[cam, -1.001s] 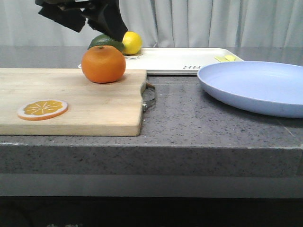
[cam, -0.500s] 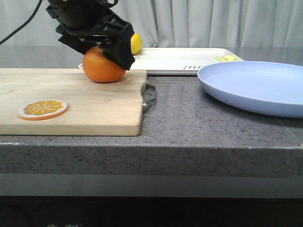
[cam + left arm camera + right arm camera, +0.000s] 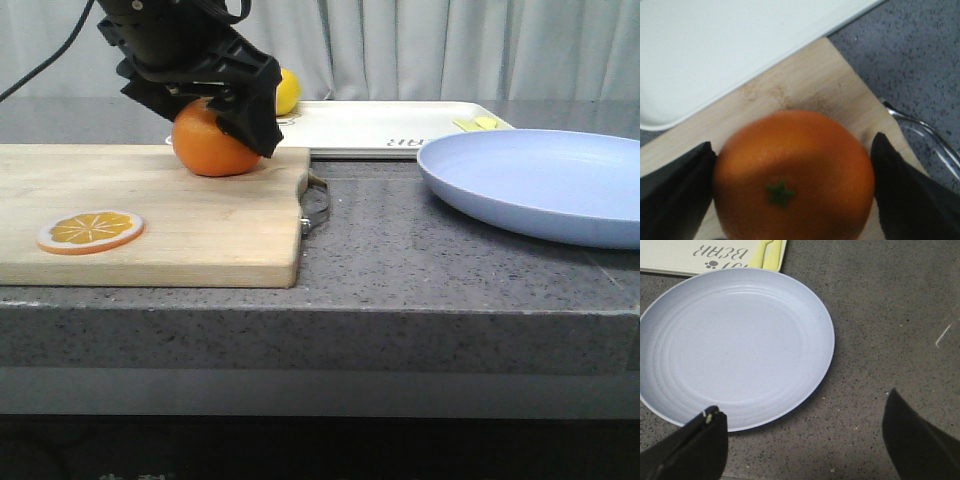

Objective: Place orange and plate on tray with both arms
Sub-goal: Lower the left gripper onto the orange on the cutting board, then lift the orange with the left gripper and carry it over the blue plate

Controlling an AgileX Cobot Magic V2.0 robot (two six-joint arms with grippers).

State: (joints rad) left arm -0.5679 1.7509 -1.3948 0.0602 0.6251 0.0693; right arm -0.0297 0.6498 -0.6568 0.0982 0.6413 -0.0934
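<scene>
Currently the left end effector (image 3: 790, 200) straddles the orange (image 3: 212, 140) on the cutting board (image 3: 150, 215), fingers spread, barely touching. Right end effector (image 3: 805, 440) hangs spread above the plate (image 3: 735, 347); the tray (image 3: 390, 125) lies behind.

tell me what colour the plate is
The plate is a pale lavender-blue with faint concentric rings, which shows best in the right wrist view.
</scene>
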